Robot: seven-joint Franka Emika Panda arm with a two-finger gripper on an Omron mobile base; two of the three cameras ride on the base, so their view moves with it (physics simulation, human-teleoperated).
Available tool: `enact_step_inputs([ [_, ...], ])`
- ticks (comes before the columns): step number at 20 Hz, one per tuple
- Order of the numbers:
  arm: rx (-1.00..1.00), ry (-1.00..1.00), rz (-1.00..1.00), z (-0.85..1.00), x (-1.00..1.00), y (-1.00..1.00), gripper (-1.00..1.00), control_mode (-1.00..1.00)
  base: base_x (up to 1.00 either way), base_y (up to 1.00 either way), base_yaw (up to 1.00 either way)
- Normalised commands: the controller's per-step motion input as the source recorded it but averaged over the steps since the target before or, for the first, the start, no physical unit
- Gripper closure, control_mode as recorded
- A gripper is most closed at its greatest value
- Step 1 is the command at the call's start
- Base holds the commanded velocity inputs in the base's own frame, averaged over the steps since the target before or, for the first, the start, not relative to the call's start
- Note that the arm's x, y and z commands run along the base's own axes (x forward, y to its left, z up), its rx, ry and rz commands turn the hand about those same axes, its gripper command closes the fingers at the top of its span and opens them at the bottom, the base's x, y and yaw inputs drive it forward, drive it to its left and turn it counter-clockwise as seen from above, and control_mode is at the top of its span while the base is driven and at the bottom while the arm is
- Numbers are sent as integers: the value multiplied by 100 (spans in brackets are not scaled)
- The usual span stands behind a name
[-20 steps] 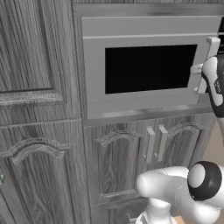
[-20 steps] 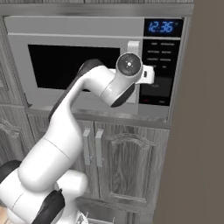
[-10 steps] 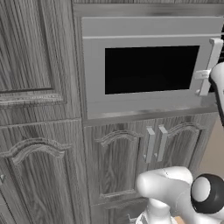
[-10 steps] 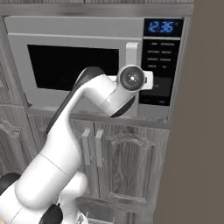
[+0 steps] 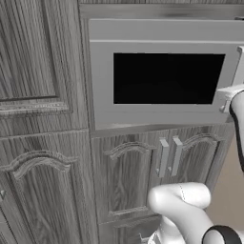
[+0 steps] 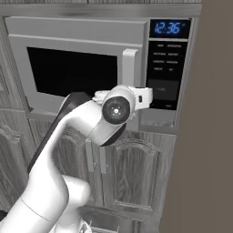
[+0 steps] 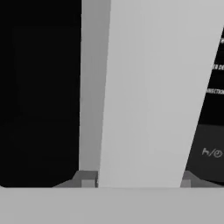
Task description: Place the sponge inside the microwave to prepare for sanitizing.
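Note:
The grey microwave [image 5: 167,78] sits built into the cabinets, its black window door slightly open. In the right base view the microwave [image 6: 73,73] has its pale bar handle [image 6: 129,68] beside the black button panel [image 6: 166,73] with a blue display [image 6: 169,28]. My hand [image 6: 141,98] is at the handle's lower end, the wrist hiding the fingers. In the hand view the handle [image 7: 144,87] stands very close between the spread tips of my gripper [image 7: 136,179], which looks open. The sponge is out of view.
Grey wood-grain cabinet doors [image 5: 143,176] with two bar pulls lie below the microwave, and tall cabinets [image 5: 38,119] stand to its left. A brown wall [image 6: 209,136] closes off the right side next to the button panel.
My hand has dropped from the upper part of the handle to its lower end and moved outward with the door. The microwave door has opened slightly and the base has not moved.

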Motion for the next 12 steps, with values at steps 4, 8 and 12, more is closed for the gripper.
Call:
enact_step_inputs([
  [4, 0, 10, -2, 29, -54, 16, 100, -100, 0, 0, 0],
  [8, 0, 8, 0, 27, -58, 14, 100, -100, 0, 0, 0],
  [12, 0, 12, 0, 19, -57, 14, 100, -100, 0, 0, 0],
])
